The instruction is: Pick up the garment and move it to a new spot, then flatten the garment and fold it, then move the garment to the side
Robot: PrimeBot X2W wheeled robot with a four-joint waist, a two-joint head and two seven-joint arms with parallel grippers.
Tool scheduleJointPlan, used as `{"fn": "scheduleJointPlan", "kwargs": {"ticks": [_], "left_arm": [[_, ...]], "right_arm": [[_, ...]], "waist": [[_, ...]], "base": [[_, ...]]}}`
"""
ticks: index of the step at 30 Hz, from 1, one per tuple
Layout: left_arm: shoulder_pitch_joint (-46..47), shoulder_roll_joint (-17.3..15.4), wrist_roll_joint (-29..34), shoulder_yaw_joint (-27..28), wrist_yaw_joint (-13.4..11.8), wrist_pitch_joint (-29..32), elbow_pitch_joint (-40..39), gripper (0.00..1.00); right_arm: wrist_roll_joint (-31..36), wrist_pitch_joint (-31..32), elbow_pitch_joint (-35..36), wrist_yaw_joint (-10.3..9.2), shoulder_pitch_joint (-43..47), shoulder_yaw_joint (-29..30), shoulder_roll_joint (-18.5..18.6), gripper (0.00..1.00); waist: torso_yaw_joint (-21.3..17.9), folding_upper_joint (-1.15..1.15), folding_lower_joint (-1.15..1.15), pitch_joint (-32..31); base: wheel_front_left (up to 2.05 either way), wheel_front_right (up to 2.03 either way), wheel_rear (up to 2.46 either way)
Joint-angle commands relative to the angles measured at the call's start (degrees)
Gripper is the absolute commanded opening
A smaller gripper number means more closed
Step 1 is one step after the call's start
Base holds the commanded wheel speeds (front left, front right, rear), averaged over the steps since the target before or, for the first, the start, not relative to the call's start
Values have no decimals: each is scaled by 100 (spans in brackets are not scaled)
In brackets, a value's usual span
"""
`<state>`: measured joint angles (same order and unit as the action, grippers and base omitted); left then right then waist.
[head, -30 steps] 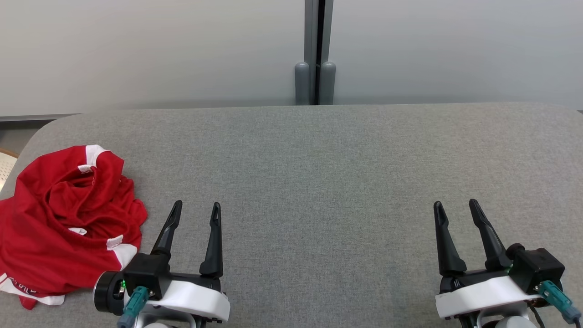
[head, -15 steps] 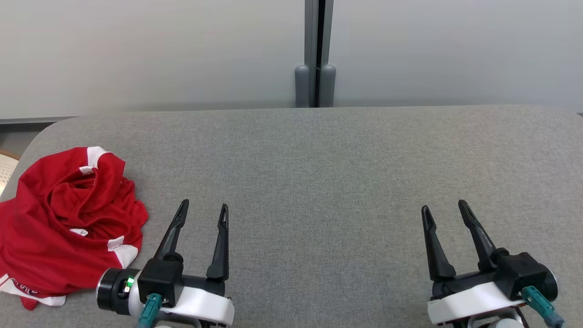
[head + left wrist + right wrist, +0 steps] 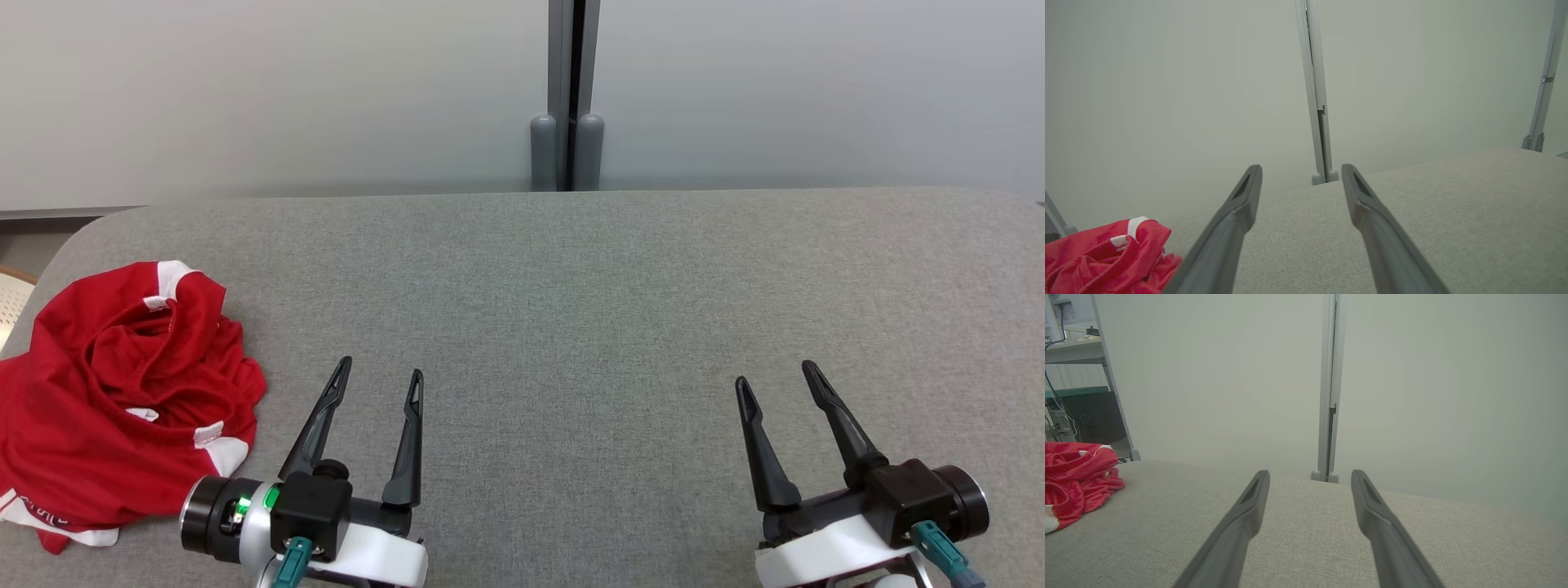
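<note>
The garment [image 3: 122,392] is a red shirt with white trim, crumpled in a heap at the left end of the grey table [image 3: 571,310]. It also lies at the lower left of the left wrist view [image 3: 1106,261] and at the left edge of the right wrist view [image 3: 1077,477]. My left gripper [image 3: 380,374] hovers open just right of the heap, fingers pointing away from me, nothing between them. My right gripper [image 3: 774,374] is open and empty over the table's right side, far from the garment.
Grey partition panels stand behind the table, joined at a post [image 3: 569,98] with two rounded feet. The table's far left corner [image 3: 90,233] is rounded. A shelf with equipment [image 3: 1073,375] stands beyond the table's left end.
Both grippers have drifted inward toward the table's middle and rolled at the wrist. The garment has stayed where it was.
</note>
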<state>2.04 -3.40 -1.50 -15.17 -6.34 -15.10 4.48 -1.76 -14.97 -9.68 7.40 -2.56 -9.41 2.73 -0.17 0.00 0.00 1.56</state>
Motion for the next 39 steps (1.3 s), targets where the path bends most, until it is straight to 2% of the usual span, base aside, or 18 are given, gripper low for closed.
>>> {"fn": "scheduleJointPlan", "kwargs": {"ticks": [1, 12, 18, 28, 39], "left_arm": [[-24, -18, 41, 15, 30, -9, -7, 100], [-24, 9, 43, 22, 82, -9, 62, 100], [50, 20, 26, 40, 41, -6, 76, 100], [73, 35, -34, 162, -4, -6, -42, 100], [-10, 41, -63, 166, -75, -6, -157, 100]], "right_arm": [[25, -33, -10, 17, 36, 0, 28, 100], [37, -33, -52, 17, 36, 3, 28, 100], [47, -33, -25, 16, 51, -30, 25, 100], [77, -25, 51, 16, -16, -136, 24, 100], [92, -22, 62, 10, 60, -207, 26, 100]], "waist": [[1, 0, 0, 1], [30, 0, 0, 7], [230, 0, 0, 55], [933, 0, 0, 139], [1958, 0, 0, 152]], "base": [[0, 0, 0], [0, 0, 0], [0, 0, 0], [0, 0, 0], [0, 0, 0]]}}
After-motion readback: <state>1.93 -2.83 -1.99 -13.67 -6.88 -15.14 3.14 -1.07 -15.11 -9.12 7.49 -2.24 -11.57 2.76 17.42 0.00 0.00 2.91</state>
